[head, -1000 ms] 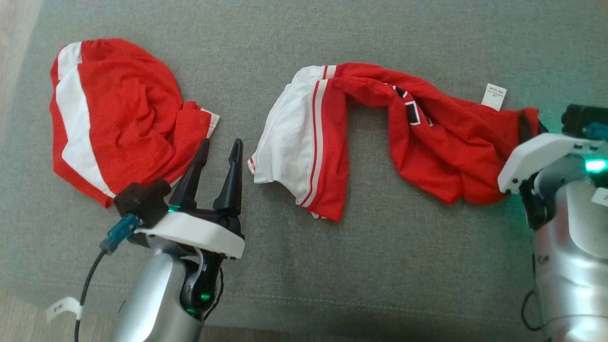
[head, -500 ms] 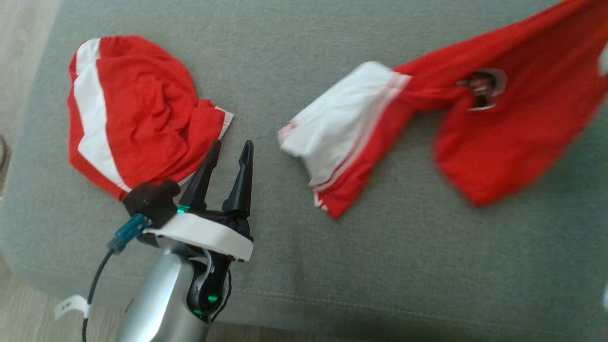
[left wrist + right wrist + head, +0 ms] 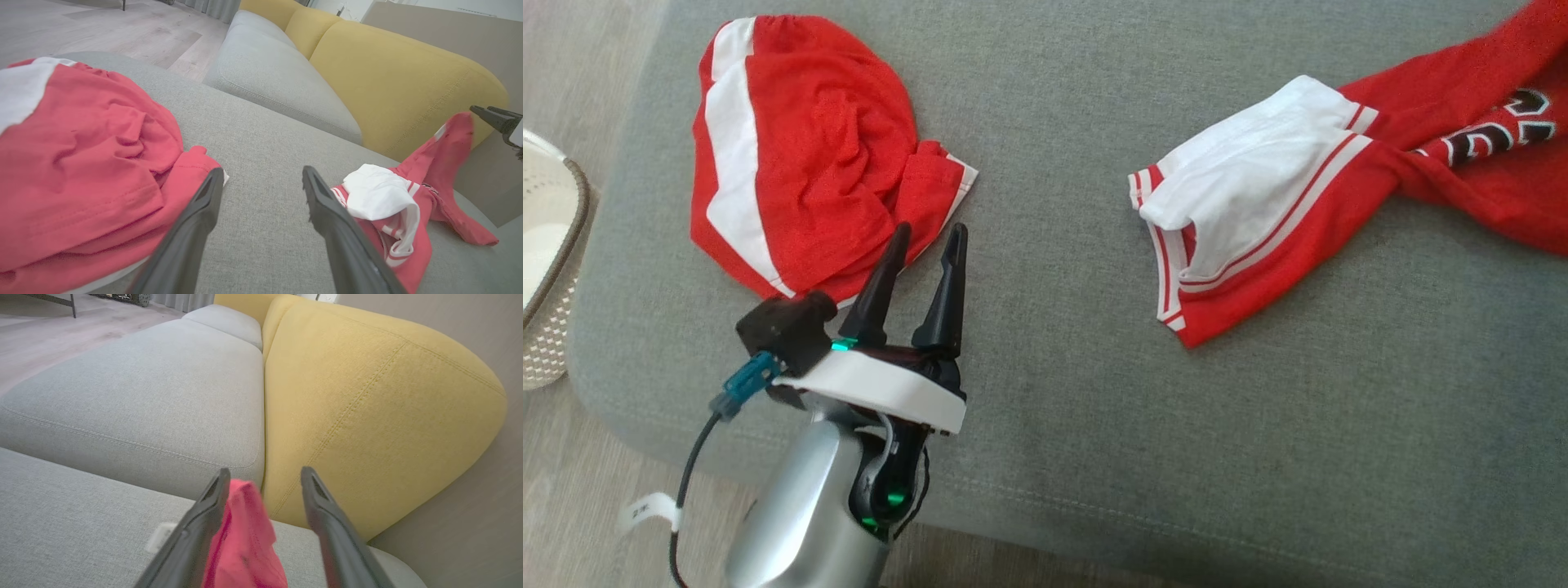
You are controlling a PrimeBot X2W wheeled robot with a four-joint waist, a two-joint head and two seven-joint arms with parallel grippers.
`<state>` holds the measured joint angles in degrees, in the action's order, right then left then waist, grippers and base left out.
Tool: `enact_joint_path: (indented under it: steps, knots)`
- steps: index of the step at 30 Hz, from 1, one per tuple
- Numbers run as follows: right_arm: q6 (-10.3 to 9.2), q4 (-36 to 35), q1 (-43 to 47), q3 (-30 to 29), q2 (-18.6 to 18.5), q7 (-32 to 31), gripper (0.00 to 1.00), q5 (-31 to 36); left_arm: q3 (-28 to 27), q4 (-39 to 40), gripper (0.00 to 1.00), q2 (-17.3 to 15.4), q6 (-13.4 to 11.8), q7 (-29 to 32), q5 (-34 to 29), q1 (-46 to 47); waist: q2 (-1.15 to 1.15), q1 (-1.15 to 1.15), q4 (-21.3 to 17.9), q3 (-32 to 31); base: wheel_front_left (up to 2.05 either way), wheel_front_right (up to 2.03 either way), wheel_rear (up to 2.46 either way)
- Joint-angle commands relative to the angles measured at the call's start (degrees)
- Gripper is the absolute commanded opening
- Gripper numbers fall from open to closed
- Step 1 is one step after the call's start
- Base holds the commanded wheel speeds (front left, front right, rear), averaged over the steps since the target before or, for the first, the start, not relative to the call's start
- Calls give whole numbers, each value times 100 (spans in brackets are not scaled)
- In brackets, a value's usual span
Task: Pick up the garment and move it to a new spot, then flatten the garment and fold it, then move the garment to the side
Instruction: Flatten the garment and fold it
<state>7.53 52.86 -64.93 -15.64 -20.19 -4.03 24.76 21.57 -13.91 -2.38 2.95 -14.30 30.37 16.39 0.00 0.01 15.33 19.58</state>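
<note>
The garment (image 3: 1258,212) is a red jersey with a white, red-striped end. It lies stretched across the grey cushion (image 3: 1054,425) toward the upper right, its far end rising off the seat (image 3: 453,143). In the right wrist view my right gripper (image 3: 265,471) is open. The jersey's red tip (image 3: 245,539) hangs loosely between the fingers, against the left one. My left gripper (image 3: 931,233) is open and empty. It hovers over bare cushion, just right of another crumpled red and white garment (image 3: 800,171), with the jersey further to its right (image 3: 392,204).
A yellow backrest (image 3: 367,396) stands behind the cushion, with a second grey seat (image 3: 143,396) beside it. A woven white basket (image 3: 556,245) sits on the wooden floor off the cushion's left edge. My right gripper's fingertips (image 3: 484,111) show at the right edge of the left wrist view.
The head camera has shifted. The jersey was lifted and dragged to the right, away from the other garment. My right gripper went from shut on its end to open. My left gripper stayed open.
</note>
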Motion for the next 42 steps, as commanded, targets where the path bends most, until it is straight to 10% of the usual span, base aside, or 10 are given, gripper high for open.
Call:
enact_joint_path:
  steps: [1, 21, 42]
  knots:
    - [-4, -187, -116, 18, 58, 68, 100, 40, -157, 203, 100, -50, -22, -70, 17, 189, 0, -1, -10, -10, 0, 0, 0]
    - [-4, 56, 1690, 192, 1510, 1681, 100, -1186, -436, 145, 100, -50, -106, -70, -90, -164, 0, -1, -1144, -1164, 0, 0, 0]
    - [-4, -2864, 4510, 1272, 1730, 1488, 100, -3196, -377, -459, 100, -50, -275, -70, 665, -69, 0, -1, -2043, -1084, 0, 0, 0]
